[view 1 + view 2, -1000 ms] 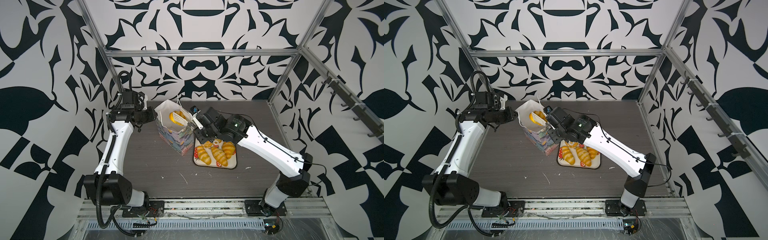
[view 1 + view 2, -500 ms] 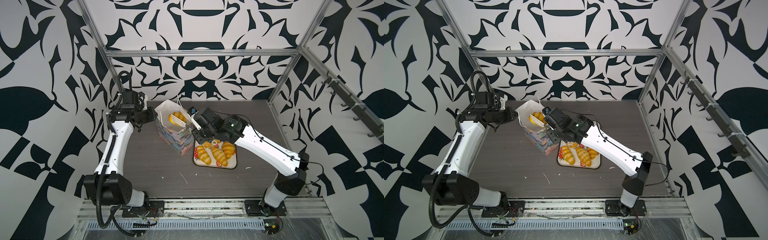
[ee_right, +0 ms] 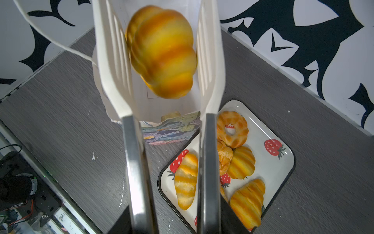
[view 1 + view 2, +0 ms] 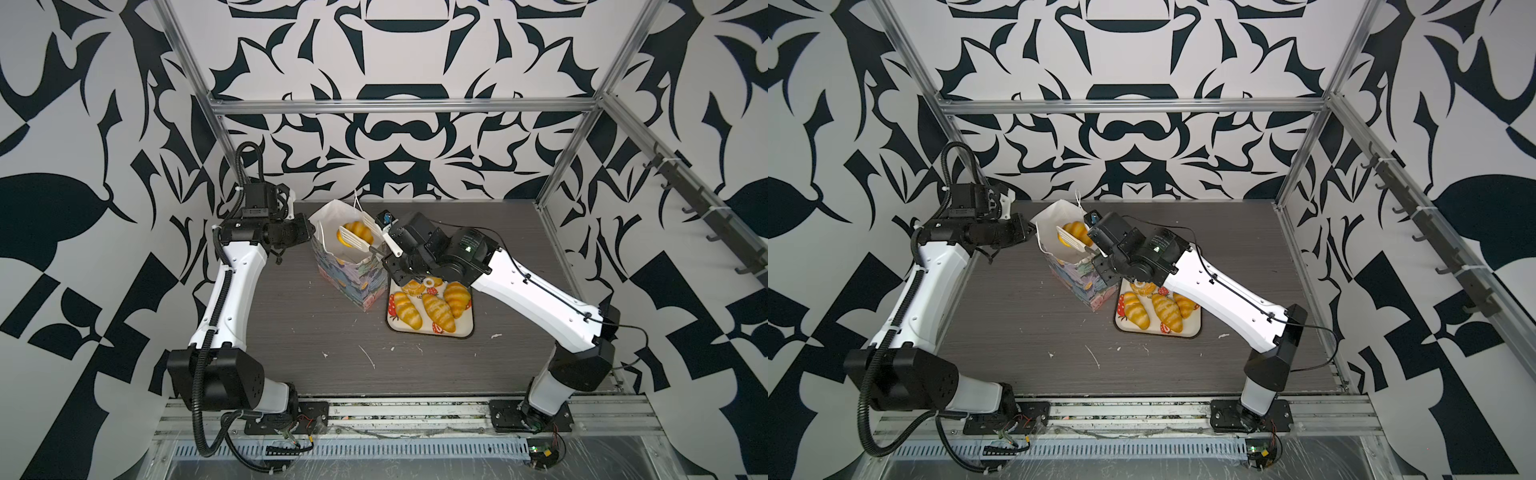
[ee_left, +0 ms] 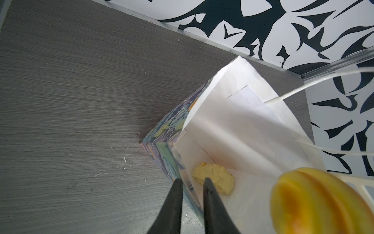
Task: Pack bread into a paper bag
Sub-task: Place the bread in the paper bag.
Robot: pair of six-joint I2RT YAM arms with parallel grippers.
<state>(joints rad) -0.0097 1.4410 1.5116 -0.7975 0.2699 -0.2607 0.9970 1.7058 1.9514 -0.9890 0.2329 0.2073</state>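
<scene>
Over the paper bag (image 4: 353, 278): right end effector (image 4: 360, 232), its two white slotted blades parted with a croissant (image 3: 162, 52) between them; the croissant looks blurred, and whether the blades press on it cannot be told
At the bag's rim: left end effector (image 5: 191, 182) closed, one black finger inside the wall and one outside, pinching the paper
Bag: upright near the back of the desk (image 4: 291, 332), mouth open, just beside the tray (image 4: 463, 326); one pale piece of bread (image 5: 213, 178) lies at its bottom
Tray: three more croissants (image 3: 241, 162), a ring bun (image 3: 232, 129) and a smaller bun (image 3: 223, 156), close together on strawberry print
Cord handle (image 5: 323, 81): arching above the rim
</scene>
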